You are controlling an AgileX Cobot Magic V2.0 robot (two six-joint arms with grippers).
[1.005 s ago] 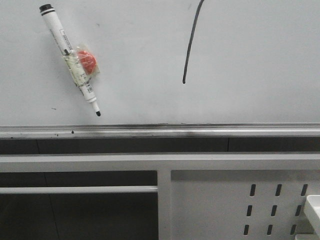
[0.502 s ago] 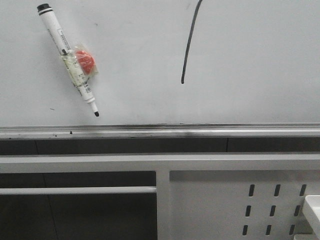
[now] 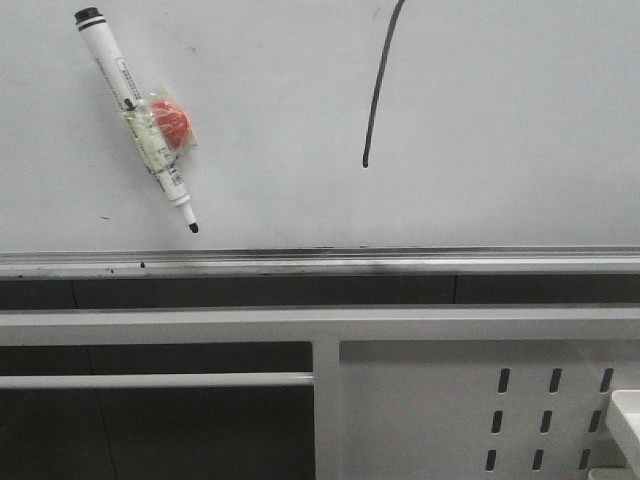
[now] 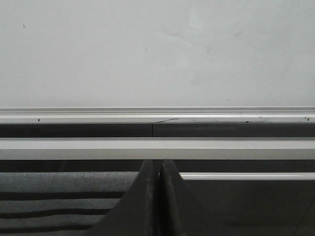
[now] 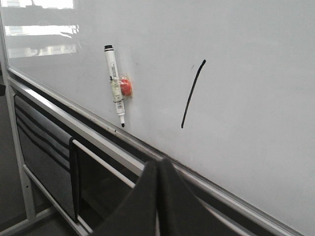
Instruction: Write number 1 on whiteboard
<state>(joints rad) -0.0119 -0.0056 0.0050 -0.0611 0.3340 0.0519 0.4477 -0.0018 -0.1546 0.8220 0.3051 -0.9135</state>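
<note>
While the thin black near-vertical number 1 (image 3: 378, 85) is sitting finished on the glossy white whiteboard (image 3: 500, 120), the right gripper (image 5: 157, 169) is hanging pinched together and empty below it; the left gripper (image 4: 158, 169) is likewise closed, holding nothing; the white marker (image 3: 137, 120) is clinging to the board, well left of the stroke.

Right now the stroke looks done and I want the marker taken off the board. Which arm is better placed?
Probably the right. Its hand, shut and empty, faces the marker and the number 1. The left hand, also shut, sees only bare whiteboard and ledge.
</note>
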